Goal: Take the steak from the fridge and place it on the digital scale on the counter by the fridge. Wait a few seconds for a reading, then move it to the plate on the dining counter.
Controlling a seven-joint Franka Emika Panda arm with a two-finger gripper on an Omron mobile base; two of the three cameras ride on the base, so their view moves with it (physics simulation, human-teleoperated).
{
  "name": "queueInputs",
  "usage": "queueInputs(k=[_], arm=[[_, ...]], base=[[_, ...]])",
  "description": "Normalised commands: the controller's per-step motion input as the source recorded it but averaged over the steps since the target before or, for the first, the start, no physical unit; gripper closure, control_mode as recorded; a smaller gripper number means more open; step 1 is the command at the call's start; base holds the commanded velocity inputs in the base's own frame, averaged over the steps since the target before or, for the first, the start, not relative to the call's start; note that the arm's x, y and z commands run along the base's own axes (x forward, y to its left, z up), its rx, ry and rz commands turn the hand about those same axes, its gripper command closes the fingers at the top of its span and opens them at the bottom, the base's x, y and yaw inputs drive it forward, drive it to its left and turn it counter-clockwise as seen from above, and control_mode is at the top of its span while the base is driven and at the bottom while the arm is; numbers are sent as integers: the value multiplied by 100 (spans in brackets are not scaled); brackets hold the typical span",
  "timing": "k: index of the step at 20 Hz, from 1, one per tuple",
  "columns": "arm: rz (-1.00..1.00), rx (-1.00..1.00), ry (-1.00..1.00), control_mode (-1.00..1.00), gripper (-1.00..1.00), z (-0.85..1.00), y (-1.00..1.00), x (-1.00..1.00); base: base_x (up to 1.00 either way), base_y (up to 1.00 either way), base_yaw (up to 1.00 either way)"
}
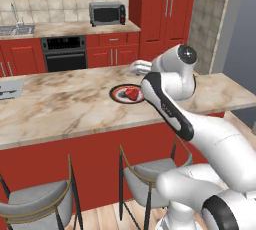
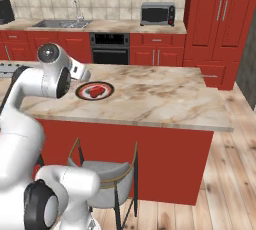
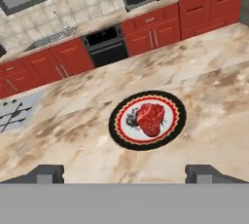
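Left base view: the steak (image 1: pixel 132 93) lies on the plate (image 1: pixel 119 97) on the counter (image 1: pixel 75 106); the arm's elbow folds high in front of the plate, forearm reaching back over it. A careless pull-back could brush the plate and shift it

Right base view: the steak (image 2: pixel 96 91) sits inside the plate (image 2: pixel 107 90) rim, the wrist just beside it, above the counter (image 2: pixel 160 96)

Hand view: the pincer (image 3: pixel 124 173) is spread wide and empty, looking down on steak (image 3: pixel 151 119) and plate (image 3: pixel 171 129) from well above, so little risk remains unless it dips
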Motion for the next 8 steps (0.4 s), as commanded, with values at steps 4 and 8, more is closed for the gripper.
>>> queueInputs(k=[4, 8], arm=[[0, 19, 6, -100, -100, 36, 0, -100], [0, 5, 5, -100, -100, 2, 1, -100]], base=[[0, 0, 0], [0, 0, 0]])
